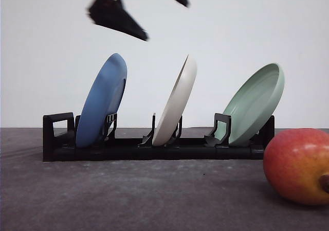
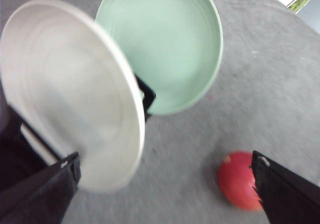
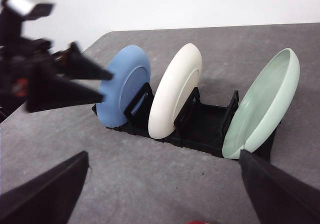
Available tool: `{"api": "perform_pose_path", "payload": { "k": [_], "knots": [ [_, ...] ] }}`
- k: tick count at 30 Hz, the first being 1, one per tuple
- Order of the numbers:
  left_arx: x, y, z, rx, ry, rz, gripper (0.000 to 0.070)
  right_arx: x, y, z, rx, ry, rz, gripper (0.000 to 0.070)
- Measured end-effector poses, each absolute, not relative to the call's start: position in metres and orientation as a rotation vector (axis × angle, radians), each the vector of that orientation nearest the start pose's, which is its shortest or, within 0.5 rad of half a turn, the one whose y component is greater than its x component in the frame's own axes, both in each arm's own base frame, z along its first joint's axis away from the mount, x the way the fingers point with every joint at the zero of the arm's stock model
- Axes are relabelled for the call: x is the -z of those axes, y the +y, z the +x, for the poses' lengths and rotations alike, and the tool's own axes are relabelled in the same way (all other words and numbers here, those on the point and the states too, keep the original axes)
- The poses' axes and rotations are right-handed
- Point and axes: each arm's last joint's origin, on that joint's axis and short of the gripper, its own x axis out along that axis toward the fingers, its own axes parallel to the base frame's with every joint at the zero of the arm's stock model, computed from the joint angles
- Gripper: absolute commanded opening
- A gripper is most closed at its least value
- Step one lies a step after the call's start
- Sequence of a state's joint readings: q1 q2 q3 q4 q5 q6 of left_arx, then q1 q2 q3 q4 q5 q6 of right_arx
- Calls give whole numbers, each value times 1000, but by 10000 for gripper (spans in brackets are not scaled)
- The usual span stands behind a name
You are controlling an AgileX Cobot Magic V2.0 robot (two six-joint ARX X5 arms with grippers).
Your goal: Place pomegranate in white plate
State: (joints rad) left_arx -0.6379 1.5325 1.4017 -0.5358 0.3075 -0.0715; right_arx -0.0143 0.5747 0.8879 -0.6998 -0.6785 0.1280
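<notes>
The pomegranate (image 1: 298, 166), red fading to yellow-orange, lies on the grey table at the front right, right of the rack. In the left wrist view the pomegranate (image 2: 239, 180) lies beside one finger. The white plate (image 1: 177, 101) stands on edge in the middle slot of the black rack (image 1: 154, 149). My left gripper (image 1: 165, 21) hangs open high above the blue and white plates, holding nothing. Its wrist view looks down on the white plate (image 2: 65, 94). My right gripper (image 3: 164, 156) is open and empty, facing the rack from a distance.
A blue plate (image 1: 103, 101) stands in the rack's left slot and a pale green plate (image 1: 257, 102) leans in the right slot. Bare grey table (image 1: 128, 195) spreads in front of the rack. A white wall closes off the back.
</notes>
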Motion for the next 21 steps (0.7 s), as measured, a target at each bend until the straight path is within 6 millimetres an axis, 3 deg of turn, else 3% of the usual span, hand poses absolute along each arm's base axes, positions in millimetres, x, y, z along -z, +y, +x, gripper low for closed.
{"api": "perform_pose_path", "payload": {
  "k": [6, 12, 15, 20, 21],
  "knots": [
    [-328, -244, 296, 816, 742, 91, 671, -345, 17, 97, -632, 413, 256, 614],
    [-303, -265, 306, 795, 796, 107, 660, -345, 17, 97, -631, 422, 259, 613],
    [-295, -272, 307, 771, 802, 127, 557, -344, 17, 96, -630, 428, 261, 614],
    [-288, -277, 308, 721, 795, 154, 487, -344, 17, 96, -630, 429, 262, 614],
    [-286, -277, 309, 708, 795, 160, 444, -344, 17, 96, -630, 430, 262, 614]
  ]
}}
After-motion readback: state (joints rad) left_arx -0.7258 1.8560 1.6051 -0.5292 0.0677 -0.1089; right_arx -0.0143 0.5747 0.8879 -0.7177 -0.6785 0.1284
